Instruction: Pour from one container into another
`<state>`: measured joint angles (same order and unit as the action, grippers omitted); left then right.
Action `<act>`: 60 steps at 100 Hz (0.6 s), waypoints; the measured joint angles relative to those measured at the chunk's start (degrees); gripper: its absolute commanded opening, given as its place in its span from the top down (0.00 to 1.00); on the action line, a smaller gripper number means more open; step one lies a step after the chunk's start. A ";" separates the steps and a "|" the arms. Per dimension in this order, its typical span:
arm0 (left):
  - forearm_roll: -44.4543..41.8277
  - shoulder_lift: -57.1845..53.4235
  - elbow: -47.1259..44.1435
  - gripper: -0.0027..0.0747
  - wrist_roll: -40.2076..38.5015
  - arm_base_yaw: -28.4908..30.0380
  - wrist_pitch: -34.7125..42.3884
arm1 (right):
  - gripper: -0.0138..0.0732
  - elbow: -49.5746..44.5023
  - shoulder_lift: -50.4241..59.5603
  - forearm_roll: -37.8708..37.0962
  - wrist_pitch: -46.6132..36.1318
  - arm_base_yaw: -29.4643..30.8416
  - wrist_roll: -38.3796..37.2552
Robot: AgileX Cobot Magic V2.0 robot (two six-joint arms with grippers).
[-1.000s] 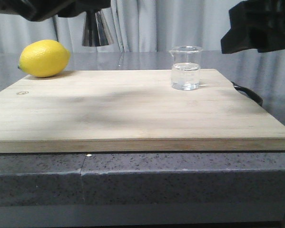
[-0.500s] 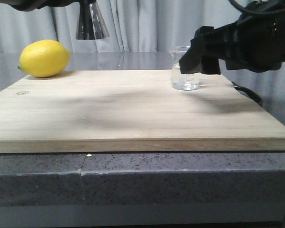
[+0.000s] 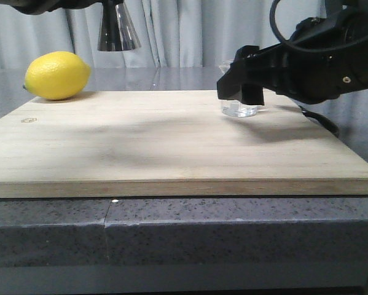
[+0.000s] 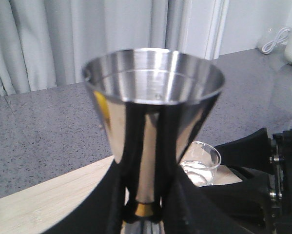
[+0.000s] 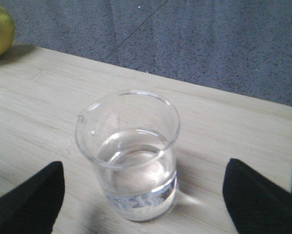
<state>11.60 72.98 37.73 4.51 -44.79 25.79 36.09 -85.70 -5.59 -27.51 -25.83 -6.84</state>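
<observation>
The beaker [image 3: 239, 109] stands upright on the wooden cutting board [image 3: 171, 144], toward its far right part, and holds clear liquid to roughly half its height, as the right wrist view shows [image 5: 128, 153]. The right hand [image 3: 240, 77] is level with it and covers most of it in the front view; its two dark fingers [image 5: 26, 197] are spread wide, one on each side of the glass, and neither touches it, so this hand is released. The jigger [image 3: 117, 27] is held in the air above the far left part of the board, to the right of and higher than the lemon [image 3: 56, 75], which lies on the board's far left corner. In the left wrist view the left hand [image 4: 145, 207] is clenched on the jigger [image 4: 153, 97] near its gold waist band, with the upper cup pointing up; the cup looks empty, though the reflections make that hard to judge. The board rests on a grey speckled desk [image 3: 171, 230], with pale curtains [image 3: 184, 31] behind.
</observation>
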 measured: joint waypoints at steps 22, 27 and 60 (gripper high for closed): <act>0.00 0.00 0.00 0.99 0.00 0.00 0.00 | 0.16 0.00 -3.21 -0.10 -5.89 0.00 0.00; 0.00 0.00 0.00 0.99 0.00 0.00 -0.03 | 0.16 0.00 -3.94 -0.10 -7.29 0.00 0.00; 0.00 0.00 0.00 0.99 0.00 0.00 -0.26 | 0.16 0.00 -6.42 -0.10 -10.84 0.00 0.00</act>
<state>11.60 72.98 37.73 4.51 -44.79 25.54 36.09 -92.11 -5.69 -38.35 -25.83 -6.84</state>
